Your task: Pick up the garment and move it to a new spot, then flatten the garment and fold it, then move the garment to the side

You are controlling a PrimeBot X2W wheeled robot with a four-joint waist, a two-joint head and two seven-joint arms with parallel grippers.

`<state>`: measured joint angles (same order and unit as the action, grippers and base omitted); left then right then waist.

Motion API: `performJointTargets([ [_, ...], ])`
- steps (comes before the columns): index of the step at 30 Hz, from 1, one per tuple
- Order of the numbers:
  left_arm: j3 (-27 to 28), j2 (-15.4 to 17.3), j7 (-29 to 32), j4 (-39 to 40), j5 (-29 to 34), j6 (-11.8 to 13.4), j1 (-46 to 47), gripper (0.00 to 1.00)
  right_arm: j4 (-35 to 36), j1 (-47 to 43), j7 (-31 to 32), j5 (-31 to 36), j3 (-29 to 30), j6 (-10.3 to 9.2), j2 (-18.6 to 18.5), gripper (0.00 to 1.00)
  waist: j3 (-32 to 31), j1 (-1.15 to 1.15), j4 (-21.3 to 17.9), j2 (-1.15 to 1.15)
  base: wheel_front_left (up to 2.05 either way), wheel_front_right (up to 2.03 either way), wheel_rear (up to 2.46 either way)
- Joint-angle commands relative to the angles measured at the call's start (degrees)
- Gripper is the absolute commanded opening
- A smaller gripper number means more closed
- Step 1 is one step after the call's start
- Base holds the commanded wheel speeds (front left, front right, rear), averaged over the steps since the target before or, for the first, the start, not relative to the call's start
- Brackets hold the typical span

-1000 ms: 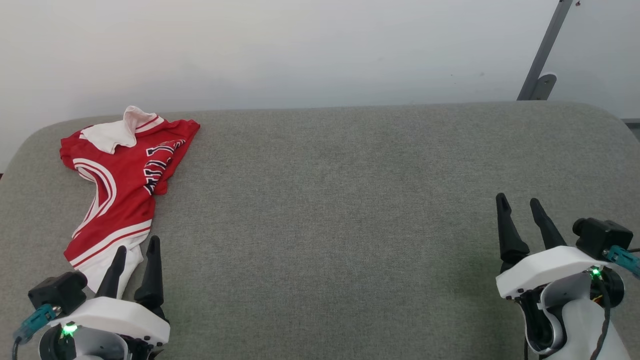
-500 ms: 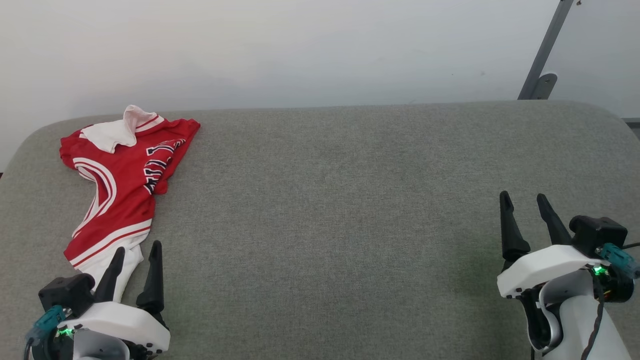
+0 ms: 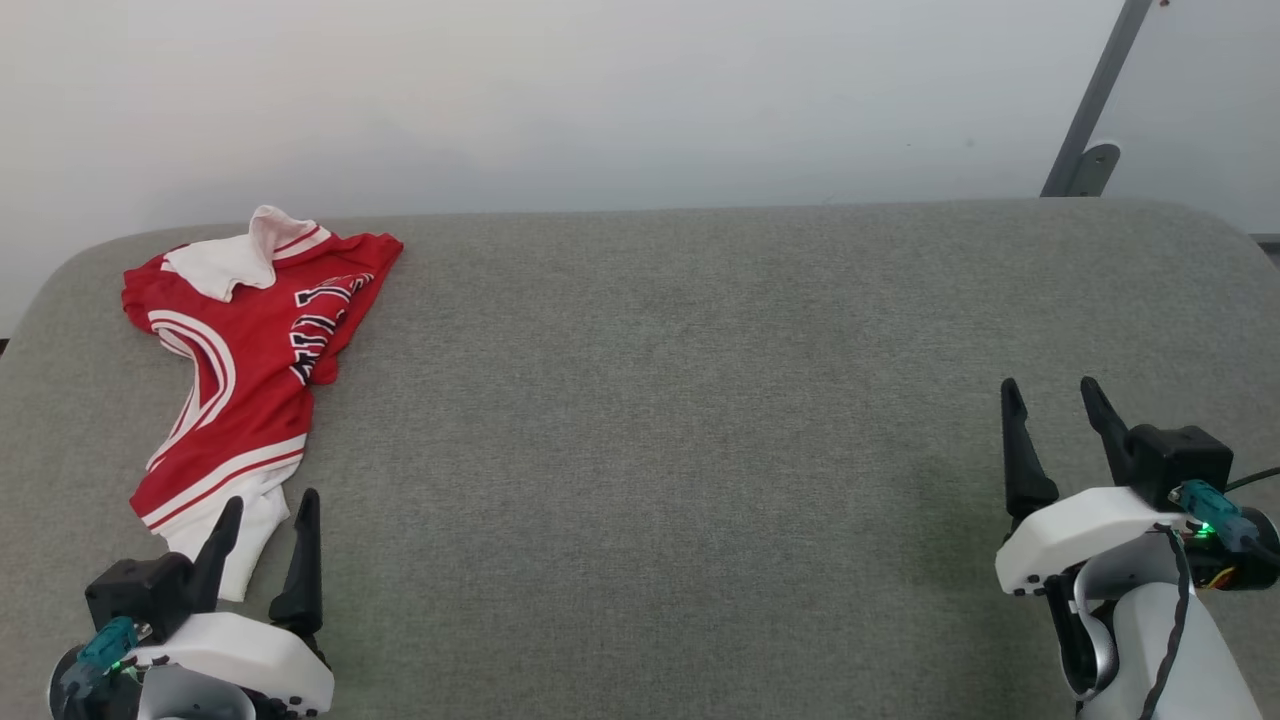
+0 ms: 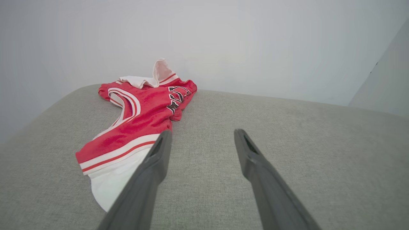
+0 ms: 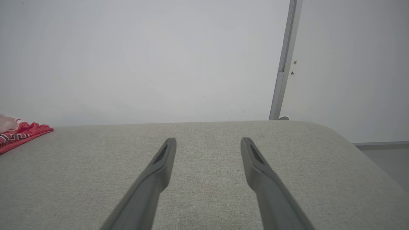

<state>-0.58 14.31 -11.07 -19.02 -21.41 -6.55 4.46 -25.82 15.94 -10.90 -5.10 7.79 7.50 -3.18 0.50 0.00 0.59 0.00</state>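
The garment (image 3: 250, 370), a red jersey with white sleeves, striped trim and dark lettering, lies crumpled at the far left of the grey padded surface (image 3: 680, 400). In the left wrist view the garment (image 4: 137, 115) stretches away from my fingers, its white sleeve end nearest. My left gripper (image 3: 270, 500) is open at the lower left, its left finger over the white sleeve end, holding nothing. My right gripper (image 3: 1050, 385) is open at the lower right, far from the garment, nothing between its fingers. A red edge of the garment (image 5: 19, 134) shows at the right wrist view's left.
A pale wall (image 3: 600, 100) stands behind the surface. A grey metal post (image 3: 1090, 110) leans at the back right. The surface's rounded corners fall away at far left and far right.
Both grippers have barely shifted from their places in the head view, the left one still at the sleeve end. The garment lies as before.
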Motion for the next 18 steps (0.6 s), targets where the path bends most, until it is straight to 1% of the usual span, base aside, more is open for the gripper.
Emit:
performJointTargets([
  [1,0.5,0.1,-0.6,-0.1,1.1,-0.3,1.0,1.0,0.0,1.2,-0.7,1.4,0.5,-0.01,0.2,1.0,0.0,0.0,0.2,0.0,0.0,0.0,0.0],
  [6,1.8,0.0,-1.2,-1.3,2.8,-0.5,1.7,1.0,-0.4,1.6,-1.4,2.7,0.9,-0.01,0.3,1.0,0.3,0.0,2.0,0.0,0.0,0.0,0.0],
  [11,4.8,-0.3,-1.7,-1.8,4.0,-0.6,0.9,1.0,-0.8,1.9,-2.0,4.2,-1.0,-0.01,0.3,1.0,1.0,0.0,5.7,0.0,0.0,0.0,0.0],
  [12,4.8,-0.3,-1.7,-1.8,4.0,-0.6,0.9,1.0,-0.8,1.9,-2.0,4.2,-1.0,-0.01,0.3,1.0,1.0,0.0,5.7,0.0,0.0,0.0,0.0],
  [15,6.4,-0.5,-2.1,-2.1,5.0,-0.7,0.2,1.0,-1.5,2.6,-2.3,4.1,-3.1,-0.01,0.3,1.0,1.5,0.0,8.6,0.0,0.0,0.0,0.0],
  [16,7.7,-0.7,-2.3,-2.1,5.7,-0.7,0.0,1.0,-2.0,3.2,-2.5,3.8,-5.1,-0.01,0.3,1.0,1.8,0.0,10.6,0.0,0.0,0.0,0.0],
  [18,8.8,-1.2,-2.6,-2.2,6.3,-0.8,-0.4,1.0,-2.6,3.6,-2.7,3.7,-6.9,-0.02,0.3,1.0,1.9,0.0,12.8,0.0,0.0,0.0,0.0],
])
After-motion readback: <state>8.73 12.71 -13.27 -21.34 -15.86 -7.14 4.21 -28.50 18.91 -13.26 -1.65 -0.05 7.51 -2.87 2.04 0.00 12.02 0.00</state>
